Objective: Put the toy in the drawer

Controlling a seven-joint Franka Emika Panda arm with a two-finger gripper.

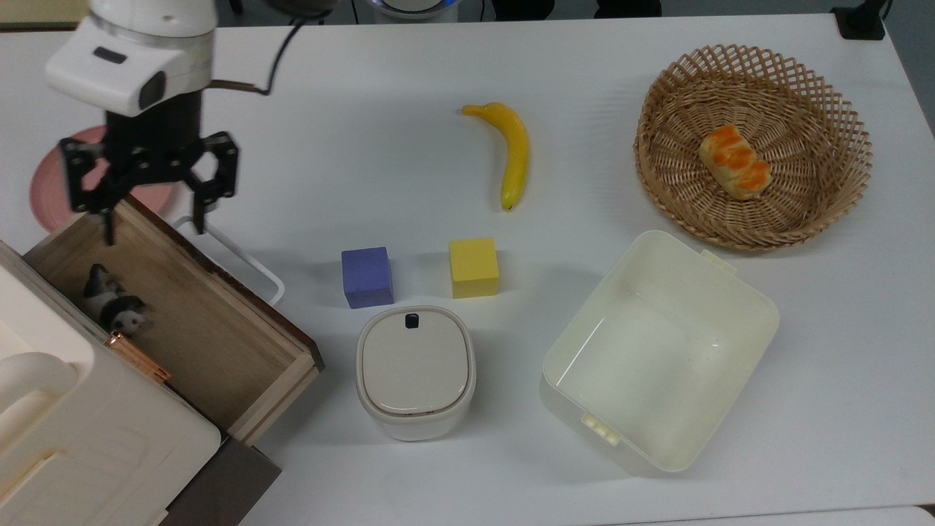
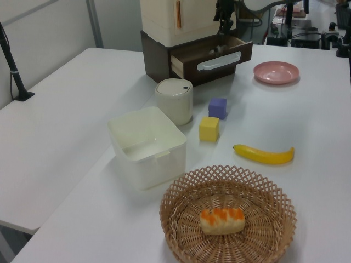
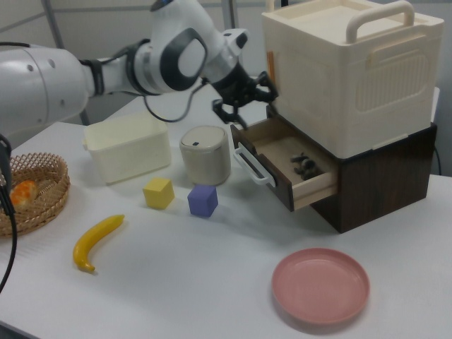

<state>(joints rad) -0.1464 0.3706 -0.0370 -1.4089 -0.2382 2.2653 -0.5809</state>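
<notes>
Currently the toy [image 1: 113, 303], a small black-and-white panda figurine, lies on the wooden floor of the open drawer [image 1: 212, 343], toward the back near the cabinet body and close to a copper-coloured latch [image 1: 139, 356]. In the right view the toy [image 3: 304, 164] sits toward the back of the drawer, close to the cabinet body. The gripper [image 1: 150, 212] hangs above the drawer's front corner, fingers spread apart and holding nothing; one fingertip is over the wood, the other over the white loop handle [image 1: 241, 259]. A cream storage box [image 3: 349, 70] rests on the dark cabinet. On the table, in the top view: a pink plate [image 1: 47, 191] partly behind the gripper, a purple cube [image 1: 367, 276] just beside a yellow cube [image 1: 473, 267], a lidded cream canister [image 1: 415, 371], a cream plastic tub [image 1: 661, 349], a banana [image 1: 511, 152], and a wicker basket [image 1: 840, 175] holding a bread roll [image 1: 734, 162].
</notes>
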